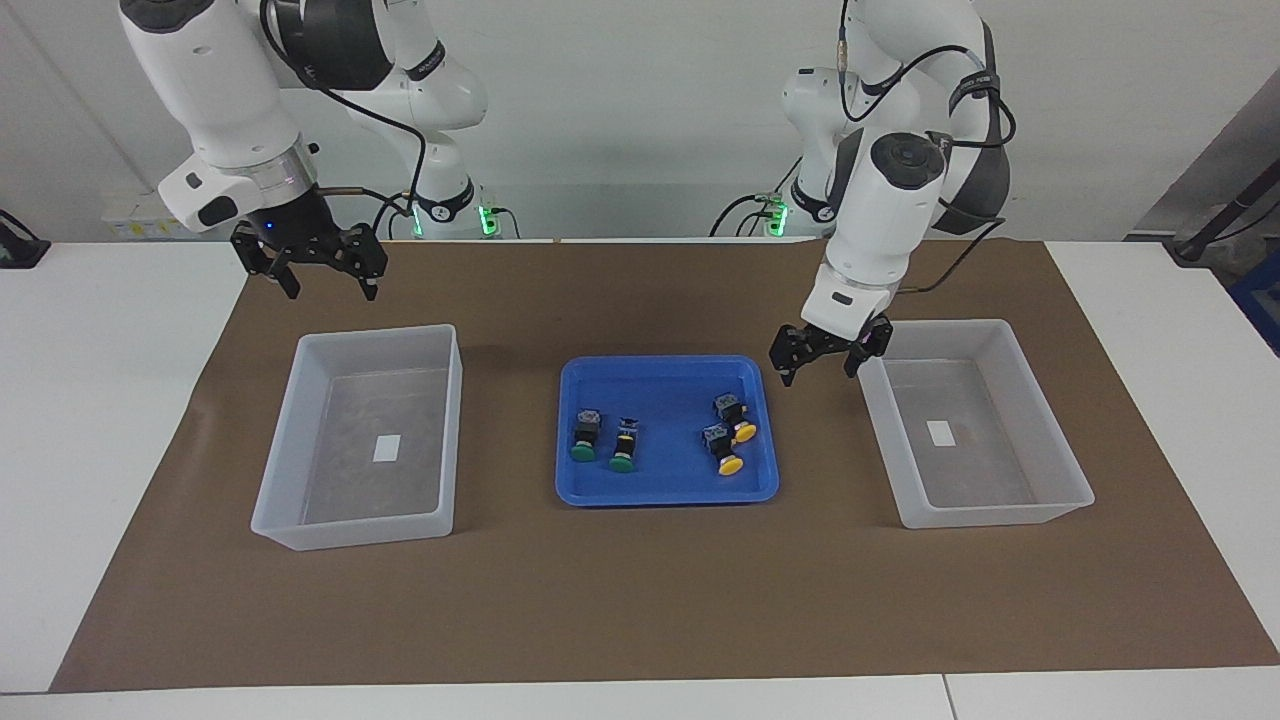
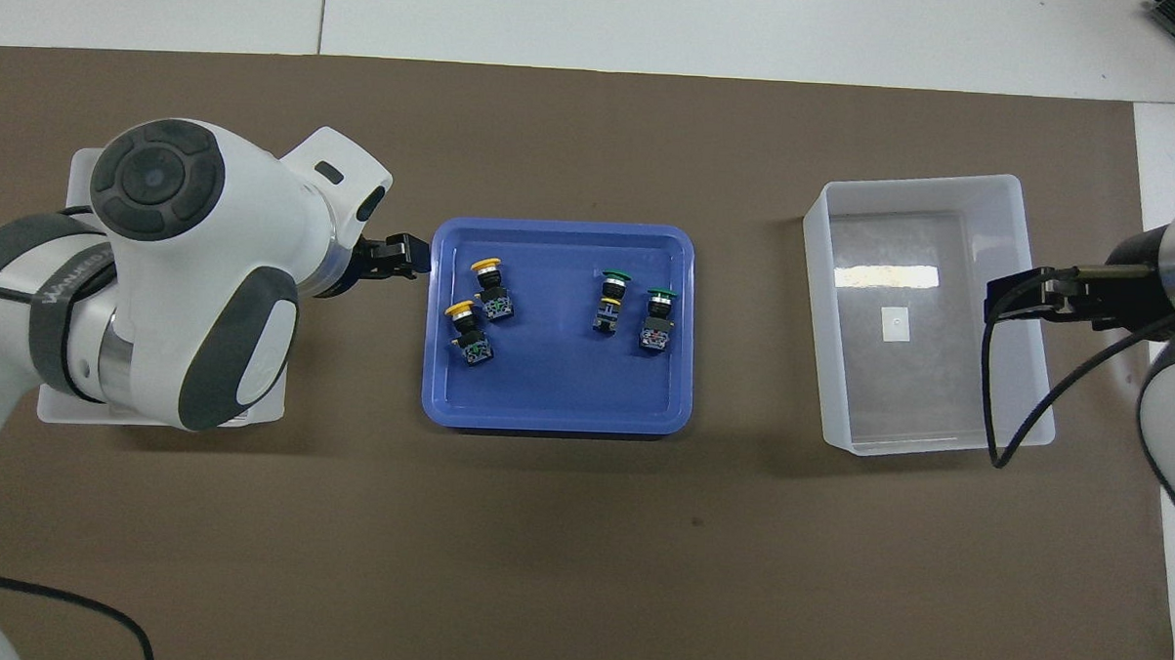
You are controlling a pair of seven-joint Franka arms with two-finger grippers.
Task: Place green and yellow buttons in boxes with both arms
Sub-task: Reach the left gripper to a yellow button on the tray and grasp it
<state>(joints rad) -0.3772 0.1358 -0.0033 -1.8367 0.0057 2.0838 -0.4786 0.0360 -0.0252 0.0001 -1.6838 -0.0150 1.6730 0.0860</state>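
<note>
A brown mat (image 1: pixel 640 600) covers most of the white table (image 1: pixel 100 420), and everything sits on it. Two whitish boxes stand near the mat's ends: one box at the right arm's end (image 1: pixel 300 500), one box at the left arm's end (image 1: pixel 1050 430), each bare but for a small white label on its floor. Midway between them lies a shallow blue tray (image 1: pixel 660 375). The left gripper (image 1: pixel 830 352) hangs empty with jaws spread, over the mat between the tray's edge and the nearby box. The right gripper (image 1: pixel 318 258), also empty and spread, waits high above its own box. All four buttons lie on their sides in the tray: two green buttons (image 1: pixel 600 442) toward the right arm's edge, two yellow buttons (image 1: pixel 730 435) toward the left arm's edge, the yellow pair closely side by side.
</note>
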